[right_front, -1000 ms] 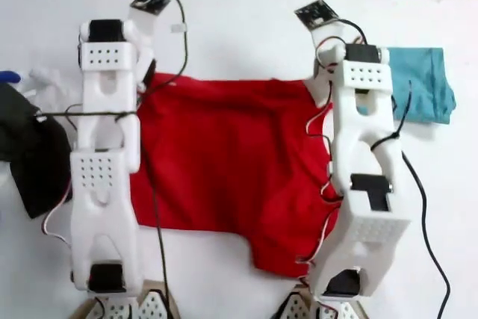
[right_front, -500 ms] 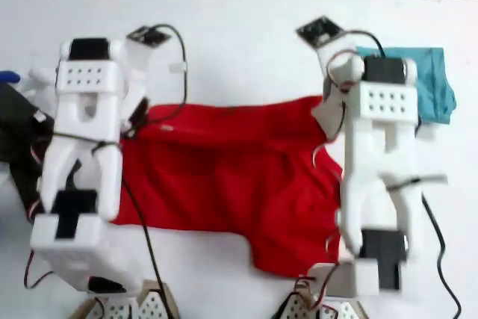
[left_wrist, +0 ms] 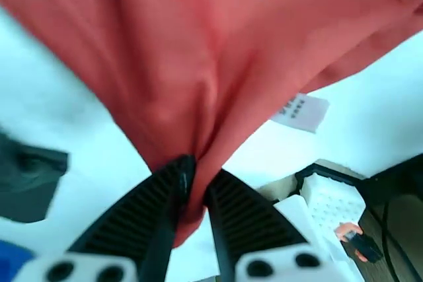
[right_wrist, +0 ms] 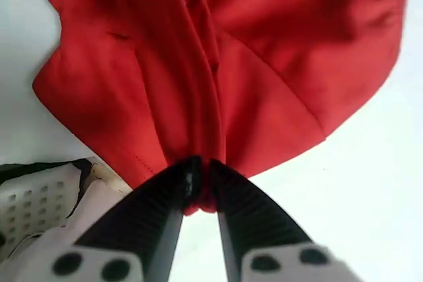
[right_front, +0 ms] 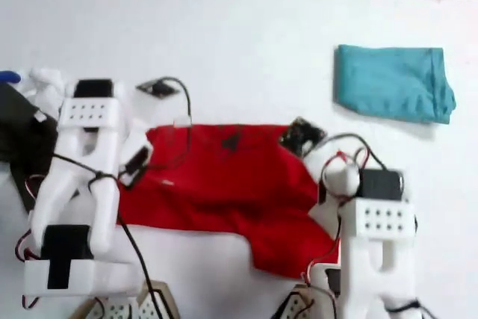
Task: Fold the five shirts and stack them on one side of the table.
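Left gripper (left_wrist: 193, 186) and right gripper (right_wrist: 201, 183) are each clamped on a bunched edge of the red shirt (right_front: 224, 184). The shirt lies mid-table between the arms. Folded teal shirt (right_front: 392, 84) sits well apart, far right on the table (right_front: 246, 42).

A spread shirt (right_front: 224, 184) lies on the near half of the worktop (right_front: 246, 42), between the two arms. The left end effector (left_wrist: 192, 186) sits at the shirt's left side and the right end effector (right_wrist: 201, 183) at its right, each with a fold of the fabric between its fingers. A folded shirt (right_front: 392, 84) lies farther back on the right, well apart. A heap of cloth (right_front: 30, 155) lies at the left edge, beside the left arm.
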`<action>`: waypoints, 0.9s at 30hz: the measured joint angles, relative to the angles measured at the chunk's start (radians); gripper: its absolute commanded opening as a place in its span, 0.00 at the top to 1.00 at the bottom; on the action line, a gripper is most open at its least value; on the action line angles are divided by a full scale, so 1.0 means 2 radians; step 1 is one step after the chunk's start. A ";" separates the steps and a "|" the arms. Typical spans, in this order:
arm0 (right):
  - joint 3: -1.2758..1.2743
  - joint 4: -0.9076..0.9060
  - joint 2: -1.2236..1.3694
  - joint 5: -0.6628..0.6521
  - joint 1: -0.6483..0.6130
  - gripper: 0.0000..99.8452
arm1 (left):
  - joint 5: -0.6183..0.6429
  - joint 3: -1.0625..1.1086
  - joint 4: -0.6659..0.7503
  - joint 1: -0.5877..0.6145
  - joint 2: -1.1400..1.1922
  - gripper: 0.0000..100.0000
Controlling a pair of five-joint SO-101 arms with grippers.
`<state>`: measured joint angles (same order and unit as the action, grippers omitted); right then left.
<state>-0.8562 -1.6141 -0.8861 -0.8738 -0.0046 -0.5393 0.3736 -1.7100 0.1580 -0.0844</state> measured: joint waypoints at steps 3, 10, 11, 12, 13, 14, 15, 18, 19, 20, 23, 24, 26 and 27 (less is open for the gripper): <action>-0.015 0.000 -0.032 -0.002 0.000 0.98 | -0.010 0.044 0.024 0.000 0.000 0.97; -0.027 0.000 -0.041 -0.002 0.000 0.98 | -0.017 0.104 0.073 0.000 0.000 0.97; -0.032 0.001 -0.041 -0.002 0.000 0.98 | -0.017 0.105 0.074 0.000 0.000 0.97; -0.034 0.003 -0.041 -0.002 0.000 0.97 | -0.017 0.105 0.074 0.000 0.000 0.97; -0.035 0.005 -0.038 -0.002 0.000 0.95 | -0.017 0.105 0.074 0.000 0.000 0.96; -0.035 0.006 -0.035 -0.002 0.000 0.92 | -0.017 0.105 0.074 0.000 0.000 0.94; -0.036 0.008 -0.031 -0.002 0.000 0.89 | -0.017 0.105 0.074 0.000 0.000 0.92; -0.036 0.009 -0.025 -0.002 0.000 0.80 | -0.017 0.105 0.074 0.000 0.000 0.85; -0.036 0.009 -0.025 -0.002 0.000 0.80 | -0.017 0.105 0.074 0.000 -0.002 0.83; -0.036 0.009 -0.025 -0.002 0.000 0.80 | -0.017 0.105 0.074 0.000 -0.003 0.82; -0.029 0.009 -0.025 -0.002 0.000 0.80 | -0.018 0.094 0.064 0.000 -0.004 0.81; -0.021 0.009 -0.025 -0.002 0.000 0.80 | -0.018 0.081 0.053 0.001 -0.004 0.81; 0.000 0.008 -0.025 -0.002 0.000 0.80 | -0.024 0.038 0.024 0.012 -0.004 0.81; 0.015 0.005 -0.025 -0.002 0.001 0.80 | -0.031 0.010 0.008 0.020 -0.004 0.81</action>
<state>-0.8270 -1.6034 -0.9367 -0.8769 -0.0031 -0.6022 0.3936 -1.6947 0.1979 -0.0921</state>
